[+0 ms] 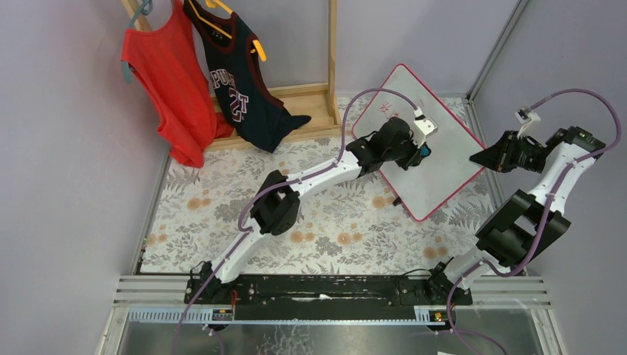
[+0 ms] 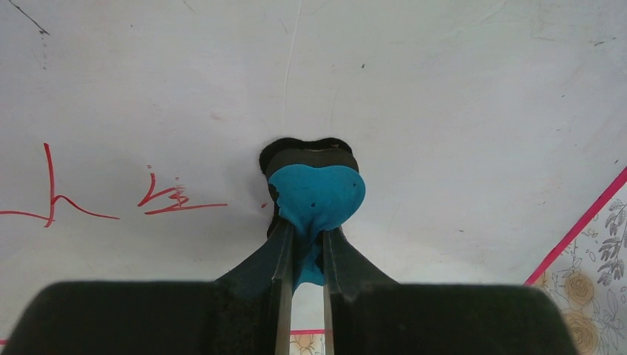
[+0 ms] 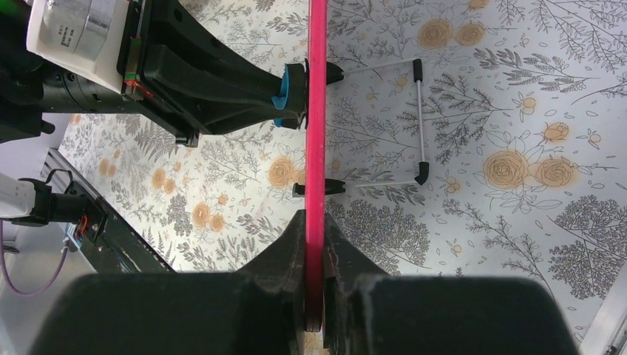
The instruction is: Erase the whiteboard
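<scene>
Judging by red marks (image 2: 170,198) left at nine o'clock of the blue eraser (image 2: 316,194), we are mid-task: our left gripper (image 2: 304,238) clamps the eraser against the whiteboard (image 1: 444,159), propped at two o'clock in the top view, while our right gripper (image 3: 314,222) pinches its pink frame (image 3: 317,89)

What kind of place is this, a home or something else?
Probably a robot test cell, not a home: the left arm and right arm bolted to a metal rail, plain walls around a floral cloth, and staged props, a clothes rack and a whiteboard.
</scene>
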Available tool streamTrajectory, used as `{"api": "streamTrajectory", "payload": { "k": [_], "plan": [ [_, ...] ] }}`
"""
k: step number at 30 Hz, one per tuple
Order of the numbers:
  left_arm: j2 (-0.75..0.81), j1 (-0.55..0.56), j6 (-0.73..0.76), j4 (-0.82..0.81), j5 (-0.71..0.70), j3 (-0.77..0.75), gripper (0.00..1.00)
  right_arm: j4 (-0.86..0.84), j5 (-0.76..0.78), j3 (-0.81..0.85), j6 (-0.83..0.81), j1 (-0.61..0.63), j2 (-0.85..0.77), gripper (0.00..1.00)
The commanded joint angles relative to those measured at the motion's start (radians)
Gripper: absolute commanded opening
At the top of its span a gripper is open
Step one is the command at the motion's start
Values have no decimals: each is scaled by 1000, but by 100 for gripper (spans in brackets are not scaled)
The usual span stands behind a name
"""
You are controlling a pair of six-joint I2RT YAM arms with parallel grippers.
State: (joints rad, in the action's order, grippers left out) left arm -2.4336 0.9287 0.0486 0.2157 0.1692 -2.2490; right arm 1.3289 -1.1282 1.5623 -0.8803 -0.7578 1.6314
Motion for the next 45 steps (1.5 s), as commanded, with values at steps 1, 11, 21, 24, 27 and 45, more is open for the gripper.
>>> {"api": "streamTrajectory", "payload": {
  "k": [1,11,21,24,27,45],
  "plan": [
    [-57,4,-22,-33,86,-18,0,118,3,1,-148,34,-22,0],
    [-87,-106,70,16,106,-72,0,131,3,-5,-164,35,-38,0],
    [-87,-194,95,-34,126,-67,0,130,26,-11,-172,35,-44,0],
    [-87,-207,117,-52,117,-58,0,132,28,-11,-175,35,-44,0],
    [-98,-218,128,-60,105,-72,0,133,31,-14,-176,35,-48,0],
    [32,-16,65,-107,95,126,0,133,32,1,-166,35,-53,0]
  ]
}}
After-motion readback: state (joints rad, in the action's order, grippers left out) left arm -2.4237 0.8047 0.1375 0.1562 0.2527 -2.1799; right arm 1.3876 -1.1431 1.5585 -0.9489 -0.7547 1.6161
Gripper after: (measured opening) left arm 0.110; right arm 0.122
